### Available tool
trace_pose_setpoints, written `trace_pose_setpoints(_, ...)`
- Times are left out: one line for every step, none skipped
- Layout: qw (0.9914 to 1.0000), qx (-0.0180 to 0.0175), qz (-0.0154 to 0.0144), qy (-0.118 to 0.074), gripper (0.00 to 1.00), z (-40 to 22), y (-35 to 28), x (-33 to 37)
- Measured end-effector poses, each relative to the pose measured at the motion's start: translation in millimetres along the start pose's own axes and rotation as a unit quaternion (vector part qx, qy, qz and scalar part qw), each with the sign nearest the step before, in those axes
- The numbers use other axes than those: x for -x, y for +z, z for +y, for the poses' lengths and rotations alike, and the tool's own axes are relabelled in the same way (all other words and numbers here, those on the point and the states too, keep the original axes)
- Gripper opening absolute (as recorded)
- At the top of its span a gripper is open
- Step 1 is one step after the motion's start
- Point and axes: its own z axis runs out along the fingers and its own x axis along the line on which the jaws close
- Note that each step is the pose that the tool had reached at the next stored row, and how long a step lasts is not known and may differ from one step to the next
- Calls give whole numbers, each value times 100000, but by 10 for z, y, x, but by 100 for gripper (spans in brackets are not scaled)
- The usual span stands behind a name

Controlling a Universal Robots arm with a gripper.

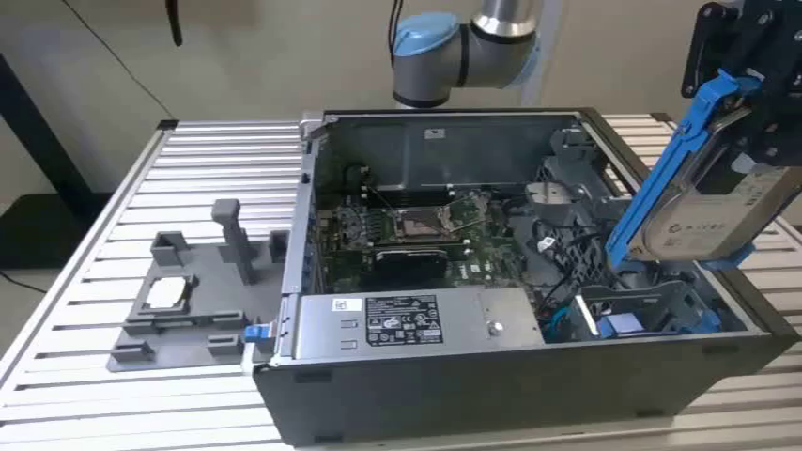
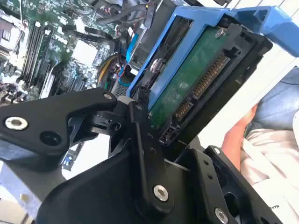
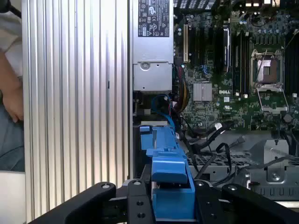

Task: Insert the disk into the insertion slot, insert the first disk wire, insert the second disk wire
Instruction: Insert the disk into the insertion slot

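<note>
Ribbed counter (image 1: 201,160), computer case (image 1: 501,385); hand (image 3: 171,199) clamps the disk (image 1: 701,202), tilted over the insertion slot (image 1: 652,303) (angled for entry, likely).

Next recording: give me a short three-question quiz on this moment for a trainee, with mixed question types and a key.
1. True or false: the disk is already seated in its slot inside the computer case.
2. Multiple choice: what is the gripper holding? A) a loose cable B) the disk C) nothing
3. Fill in: in the exterior view, the grey fixture lies on the slatted table to the case's ____ (the exterior view's left or right).

Key
1. False. The disk is held tilted in the air, over the end of the case at the exterior view's right.
2. B. The jaws are closed on it.
3. Left.
</note>
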Motion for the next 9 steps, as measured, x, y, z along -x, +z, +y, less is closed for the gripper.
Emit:
trace_pose_setpoints(100000,0,0,0,33,0,0,0)
trace_pose_setpoints(100000,-1,0,-1,33,0,0,0)
trace_pose_setpoints(100000,0,0,1,33,0,0,0)
trace_pose_setpoints(100000,1,0,-1,33,0,0,0)
trace_pose_setpoints(100000,0,-1,-1,33,0,0,0)
trace_pose_setpoints(100000,3,1,0,33,0,0,0)
trace_pose_setpoints(100000,-1,1,0,33,0,0,0)
trace_pose_setpoints(100000,-1,0,1,33,0,0,0)
trace_pose_setpoints(100000,0,1,-2,33,0,0,0)
